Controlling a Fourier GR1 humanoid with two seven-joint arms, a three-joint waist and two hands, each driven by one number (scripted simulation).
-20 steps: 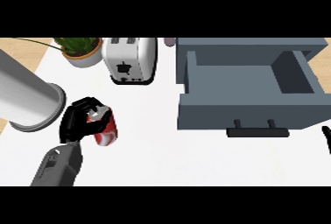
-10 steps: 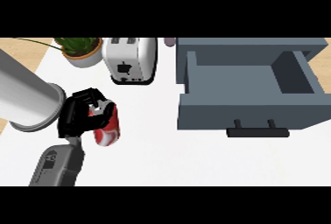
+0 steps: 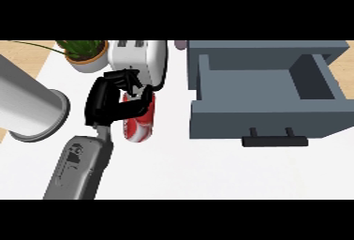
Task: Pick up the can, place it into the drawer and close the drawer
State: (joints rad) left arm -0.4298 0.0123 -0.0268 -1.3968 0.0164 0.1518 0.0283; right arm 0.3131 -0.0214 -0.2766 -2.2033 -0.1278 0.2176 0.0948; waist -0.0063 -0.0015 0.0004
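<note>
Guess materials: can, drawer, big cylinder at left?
Can: likely painted metal, glossy red and white with a highlight. Drawer: matte grey, flat shading, painted wood or metal, unclear. Cylinder: looks like brushed metal, pale grey with soft sheen.

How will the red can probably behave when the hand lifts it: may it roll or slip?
The can is a smooth cylinder, so it may slip within the left hand curled round it. Its round side would likely roll if set down on the white counter. It looks stiff, probably keeping its shape.
</note>
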